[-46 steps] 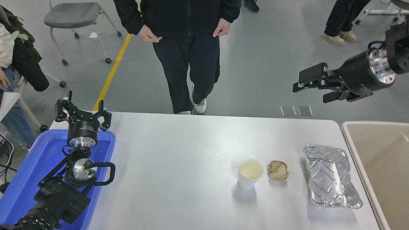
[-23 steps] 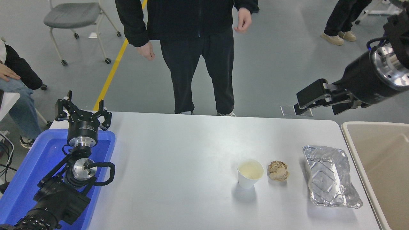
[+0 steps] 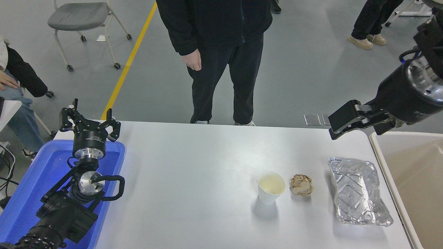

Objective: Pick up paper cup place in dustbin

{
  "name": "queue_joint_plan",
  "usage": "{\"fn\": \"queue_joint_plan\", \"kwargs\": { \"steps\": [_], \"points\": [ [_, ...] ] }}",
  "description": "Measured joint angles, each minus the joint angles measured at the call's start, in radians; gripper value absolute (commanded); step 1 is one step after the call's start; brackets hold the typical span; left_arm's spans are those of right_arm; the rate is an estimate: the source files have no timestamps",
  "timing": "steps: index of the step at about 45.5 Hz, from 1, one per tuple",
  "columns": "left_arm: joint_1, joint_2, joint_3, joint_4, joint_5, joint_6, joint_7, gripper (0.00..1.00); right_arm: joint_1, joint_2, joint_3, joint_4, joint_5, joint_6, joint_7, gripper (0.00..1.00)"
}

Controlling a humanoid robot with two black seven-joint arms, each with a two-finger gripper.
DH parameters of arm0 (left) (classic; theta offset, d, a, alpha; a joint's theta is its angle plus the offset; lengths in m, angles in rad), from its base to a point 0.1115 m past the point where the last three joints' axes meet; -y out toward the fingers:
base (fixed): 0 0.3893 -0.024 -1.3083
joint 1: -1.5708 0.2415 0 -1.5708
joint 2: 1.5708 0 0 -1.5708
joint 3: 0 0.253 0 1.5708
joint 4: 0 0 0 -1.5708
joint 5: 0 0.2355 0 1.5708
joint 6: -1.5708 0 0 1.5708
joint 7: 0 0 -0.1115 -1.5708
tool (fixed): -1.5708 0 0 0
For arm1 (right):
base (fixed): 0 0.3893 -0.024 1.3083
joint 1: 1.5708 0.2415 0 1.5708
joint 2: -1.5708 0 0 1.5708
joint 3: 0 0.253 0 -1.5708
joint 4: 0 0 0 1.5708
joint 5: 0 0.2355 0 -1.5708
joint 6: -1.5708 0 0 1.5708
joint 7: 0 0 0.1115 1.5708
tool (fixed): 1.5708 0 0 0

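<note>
The paper cup [image 3: 271,187] stands upright and empty on the white table [image 3: 193,166], right of centre. The beige dustbin [image 3: 413,180] sits off the table's right edge and is partly cut off by the picture. My right gripper [image 3: 356,128] hangs open and empty in the air over the table's far right corner, well above and to the right of the cup. My left gripper [image 3: 86,119] is parked open at the far left over the blue tray.
A crumpled brown paper ball [image 3: 301,185] lies just right of the cup. A silver foil tray [image 3: 358,195] lies between the ball and the dustbin. A blue tray [image 3: 31,183] is at the left. A person [image 3: 221,52] stands at the far side.
My right gripper has come closer and slightly up, to the table's far right corner. The person at the far side has stepped to the right.
</note>
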Motion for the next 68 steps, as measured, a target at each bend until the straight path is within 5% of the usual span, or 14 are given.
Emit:
{"fn": "queue_joint_plan", "kwargs": {
  "steps": [36,68],
  "points": [
    [0.0,0.0,0.0,0.0,0.0,0.0,0.0,0.99,-0.456,0.22,0.178,-0.252,0.057,-0.234,0.0,1.0],
    [0.0,0.0,0.0,0.0,0.0,0.0,0.0,0.99,-0.933,0.301,0.268,-0.559,-0.05,-0.337,-0.001,1.0]
  ]
}}
